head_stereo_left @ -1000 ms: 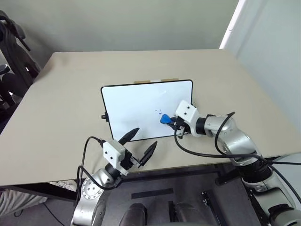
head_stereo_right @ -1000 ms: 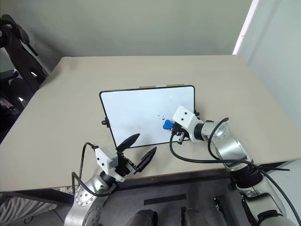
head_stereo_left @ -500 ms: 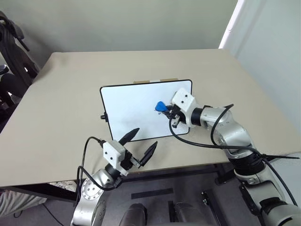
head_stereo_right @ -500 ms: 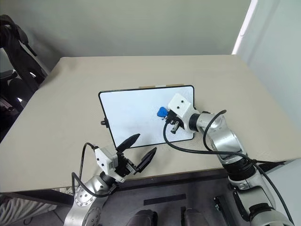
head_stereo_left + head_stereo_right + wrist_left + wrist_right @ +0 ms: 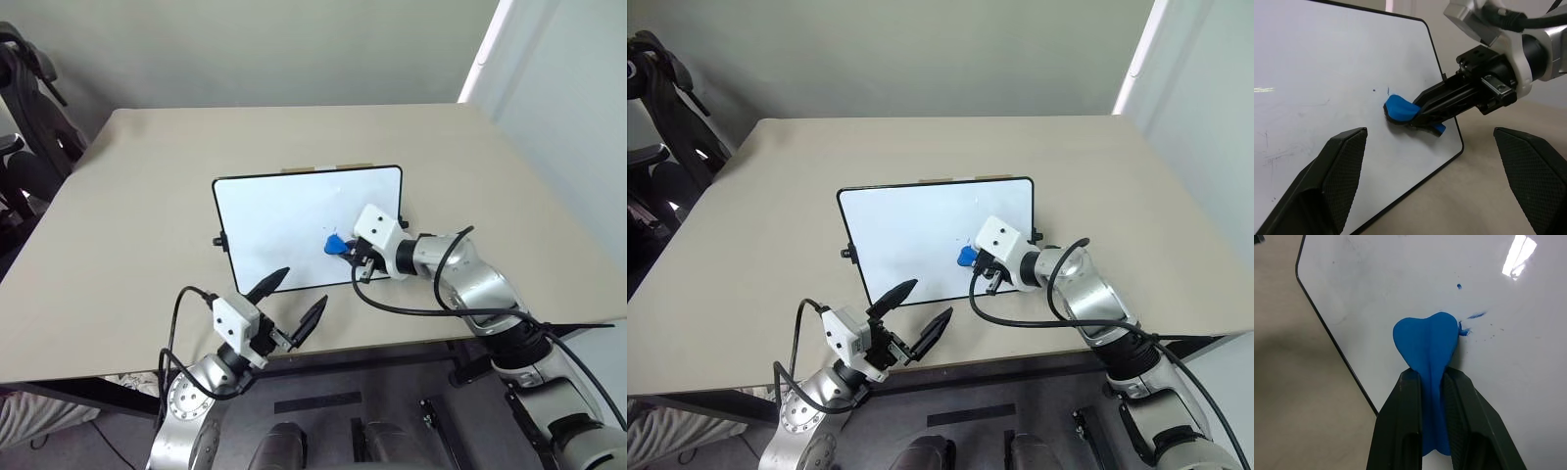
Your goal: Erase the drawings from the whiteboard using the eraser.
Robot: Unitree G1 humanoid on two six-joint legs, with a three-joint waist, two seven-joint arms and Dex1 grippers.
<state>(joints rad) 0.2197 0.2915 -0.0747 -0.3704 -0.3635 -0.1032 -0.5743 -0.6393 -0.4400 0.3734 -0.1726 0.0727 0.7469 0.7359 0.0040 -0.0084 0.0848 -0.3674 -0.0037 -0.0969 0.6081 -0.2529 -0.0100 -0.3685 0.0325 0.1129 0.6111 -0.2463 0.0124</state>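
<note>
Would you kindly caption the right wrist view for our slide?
Right end effector pressing the blue eraser onto the whiteboard beside leftover blue marks.

beige table [image 5: 147,225], black chair [image 5: 24,127] (left edge)

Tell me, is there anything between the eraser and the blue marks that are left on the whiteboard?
Nothing visible stands in the way. The right gripper is shut on the eraser, whose tip lies on the whiteboard right beside the blue marks. The board surface between them is bare.

eraser [image 5: 1427,340]: bright blue | whiteboard [image 5: 284,220]: white, black frame | drawings [image 5: 1469,316]: blue specks
</note>
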